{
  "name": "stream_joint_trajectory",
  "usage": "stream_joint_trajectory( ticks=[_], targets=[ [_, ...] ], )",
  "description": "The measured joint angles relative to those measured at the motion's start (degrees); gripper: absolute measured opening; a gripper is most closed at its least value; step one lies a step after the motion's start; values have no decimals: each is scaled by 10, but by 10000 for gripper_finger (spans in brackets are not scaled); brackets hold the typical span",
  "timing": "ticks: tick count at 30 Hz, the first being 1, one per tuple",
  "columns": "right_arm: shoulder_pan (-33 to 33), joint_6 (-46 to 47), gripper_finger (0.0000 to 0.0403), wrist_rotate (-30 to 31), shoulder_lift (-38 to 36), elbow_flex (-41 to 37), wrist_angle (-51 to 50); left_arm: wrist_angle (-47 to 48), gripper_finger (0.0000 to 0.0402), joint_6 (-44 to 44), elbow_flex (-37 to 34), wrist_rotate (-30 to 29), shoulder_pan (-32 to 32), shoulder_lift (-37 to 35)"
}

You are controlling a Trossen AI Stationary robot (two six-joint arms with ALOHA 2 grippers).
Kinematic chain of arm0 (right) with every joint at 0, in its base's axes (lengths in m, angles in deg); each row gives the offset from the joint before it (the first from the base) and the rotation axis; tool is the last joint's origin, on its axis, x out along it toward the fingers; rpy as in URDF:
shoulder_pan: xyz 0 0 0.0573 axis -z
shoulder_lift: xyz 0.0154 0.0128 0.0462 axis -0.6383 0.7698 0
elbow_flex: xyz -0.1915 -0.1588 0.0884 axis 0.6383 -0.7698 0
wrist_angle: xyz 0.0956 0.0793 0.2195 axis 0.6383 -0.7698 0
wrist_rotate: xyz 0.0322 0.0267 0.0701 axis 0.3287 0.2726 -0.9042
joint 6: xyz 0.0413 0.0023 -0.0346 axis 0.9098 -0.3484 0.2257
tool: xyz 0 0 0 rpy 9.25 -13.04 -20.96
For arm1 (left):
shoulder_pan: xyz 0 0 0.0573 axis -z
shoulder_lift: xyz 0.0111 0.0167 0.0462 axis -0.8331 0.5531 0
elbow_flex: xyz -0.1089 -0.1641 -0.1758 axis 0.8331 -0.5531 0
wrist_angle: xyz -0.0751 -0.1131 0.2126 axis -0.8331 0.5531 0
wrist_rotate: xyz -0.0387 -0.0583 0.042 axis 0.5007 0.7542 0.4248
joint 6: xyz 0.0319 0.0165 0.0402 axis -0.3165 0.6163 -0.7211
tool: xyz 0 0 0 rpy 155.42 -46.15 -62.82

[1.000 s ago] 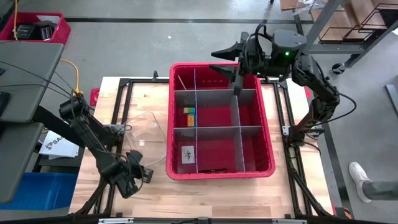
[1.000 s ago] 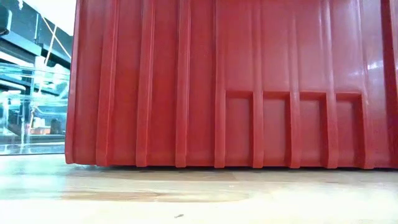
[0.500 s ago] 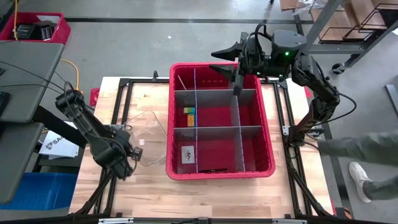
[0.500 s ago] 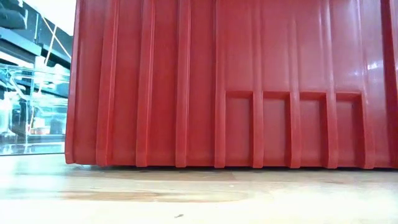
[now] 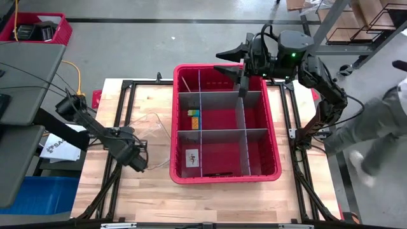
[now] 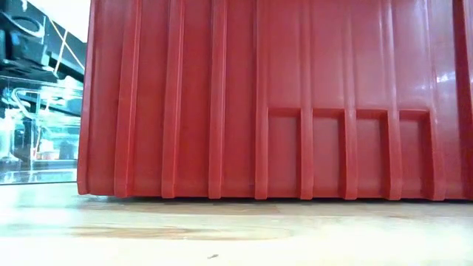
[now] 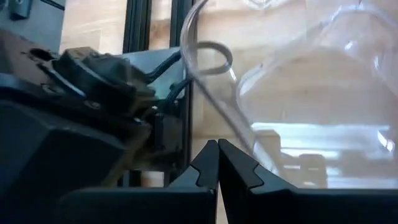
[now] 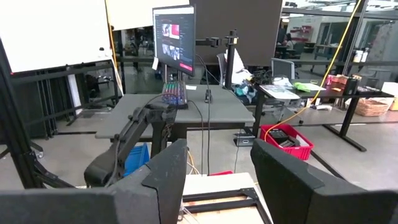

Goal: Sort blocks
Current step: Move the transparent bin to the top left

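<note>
Two arms, only left one busy. Left gripper [image 5: 141, 166] pressed together, holding nothing, has swung up from table's near left toward clear tub [image 5: 154, 135], now sits just beside bin [image 5: 273, 137]. Guess it's lining up for next grab, nothing sorted this second. Right gripper [image 5: 230, 62] part open, empty, hasn't budged, hangs over bin's far rim. Count: two blocks visible, green [image 5: 193, 113] and yellow [image 5: 196, 119], touching, same middle-left compartment. One bin, one tub. Person [image 5: 375, 127] still at right.
</note>
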Motion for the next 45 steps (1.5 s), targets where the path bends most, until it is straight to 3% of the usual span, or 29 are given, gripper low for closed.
stream_joint_trajectory(
  ticks=[6,11,14,17,20,23,25,30,36,41,45],
  targets=[
    [0,-1,177,0,0,0,5,-5,0,0,4,-78,-69,43],
    [0,-2,177,0,0,0,18,6,0,9,9,-99,-136,63],
    [0,-4,177,0,1,0,24,28,0,-6,27,-164,-165,58],
    [0,-13,177,0,3,0,23,26,0,-53,49,-234,-195,35],
    [0,-13,177,0,5,0,23,24,0,-127,90,-258,-208,8],
    [0,-13,177,0,5,0,21,3,0,-328,147,-248,-184,-33],
    [0,-13,177,0,5,0,21,-40,0,-455,175,-205,-149,-57],
    [0,-20,177,0,5,0,16,-316,0,-671,155,-125,-39,-100],
    [0,-22,177,0,5,0,12,-360,0,-545,84,-85,14,-23],
    [0,-22,177,0,5,0,12,-471,0,-610,74,-72,36,17],
    [0,-22,177,2,5,0,13,-425,0,-590,62,-22,27,46]
  ],
)
